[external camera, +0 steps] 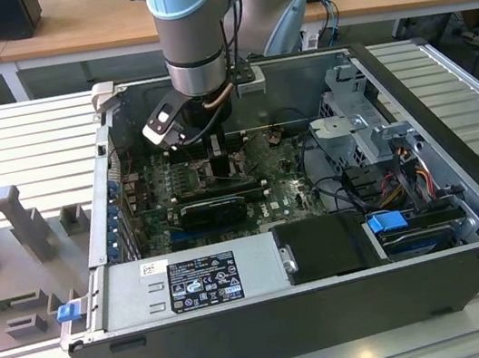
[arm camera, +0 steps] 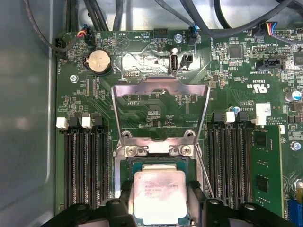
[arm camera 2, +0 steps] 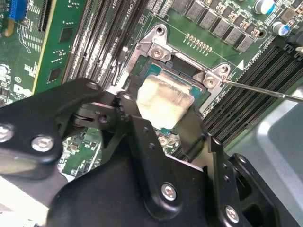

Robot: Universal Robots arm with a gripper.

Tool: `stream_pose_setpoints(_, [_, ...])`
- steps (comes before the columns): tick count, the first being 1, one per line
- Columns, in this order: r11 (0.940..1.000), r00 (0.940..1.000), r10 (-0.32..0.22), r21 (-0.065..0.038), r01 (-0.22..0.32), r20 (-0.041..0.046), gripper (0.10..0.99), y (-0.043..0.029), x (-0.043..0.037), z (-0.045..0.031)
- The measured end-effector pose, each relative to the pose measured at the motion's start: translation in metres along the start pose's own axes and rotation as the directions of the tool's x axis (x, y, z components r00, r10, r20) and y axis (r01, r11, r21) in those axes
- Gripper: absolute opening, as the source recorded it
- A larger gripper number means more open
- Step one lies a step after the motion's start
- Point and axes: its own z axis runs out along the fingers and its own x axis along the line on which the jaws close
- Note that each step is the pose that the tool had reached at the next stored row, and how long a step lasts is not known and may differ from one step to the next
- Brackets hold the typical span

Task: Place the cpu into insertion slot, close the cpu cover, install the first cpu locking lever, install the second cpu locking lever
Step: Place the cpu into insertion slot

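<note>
Two fingers (arm camera 2: 195, 130) of the gripper (arm camera 2: 163, 111) clamp the cpu (arm camera 2: 163, 99) at the insertion slot (arm camera 2: 155, 49); the cpu cover (arm camera: 142, 90) stands open.

Bright, even light throughout, with soft glare paling the cpu (arm camera 2: 163, 106).

Computer case (external camera: 274, 329): top open, free entry from above. Power supply (external camera: 192, 279) along the near wall. Drive cage (external camera: 359, 122) and loose cables (external camera: 402, 161) on the exterior view's right; together these narrow the well over the motherboard (arm camera: 156, 109). Cover (arm camera: 161, 87): swung open, standing across one side of the socket (arm camera: 120, 170). Memory slots (arm camera: 87, 165): low rows on both flanks. Thin lever (arm camera 2: 255, 88): slants out beside the socket. Gripper (arm camera: 160, 205): takes up the room directly over the chip (arm camera: 160, 189).
</note>
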Motion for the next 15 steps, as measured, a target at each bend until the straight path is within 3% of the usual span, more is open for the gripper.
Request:
stream_pose_setpoints(1, [1.0000, 1.0000, 0.000, 0.000, 0.000, 0.0001, 0.608, 0.0000, 0.0000, 0.0000])
stream_pose_setpoints(9, [1.0000, 1.0000, 0.000, 0.001, 0.000, -0.0002, 0.592, 0.0006, 0.0001, -0.0078])
stream_pose_setpoints(10, [1.0000, 1.0000, 0.000, 0.001, 0.000, 0.0000, 0.400, 0.0008, 0.0001, -0.0101])
stream_pose_setpoints(12, [1.0000, 1.0000, 0.000, 0.001, 0.000, 0.0005, 0.282, 0.0010, 0.0002, -0.0123])
stream_pose_setpoints(13, [1.0000, 1.0000, 0.000, 0.001, 0.000, 0.0006, 0.282, 0.0010, 0.0002, -0.0131])
stream_pose_setpoints(14, [1.0000, 1.0000, 0.000, 0.001, 0.000, 0.0008, 0.106, 0.0013, 0.0002, -0.0162])
stream_pose_setpoints(15, [1.0000, 1.0000, 0.000, 0.001, 0.000, 0.0023, 0.106, 0.0016, 0.0002, -0.0191])
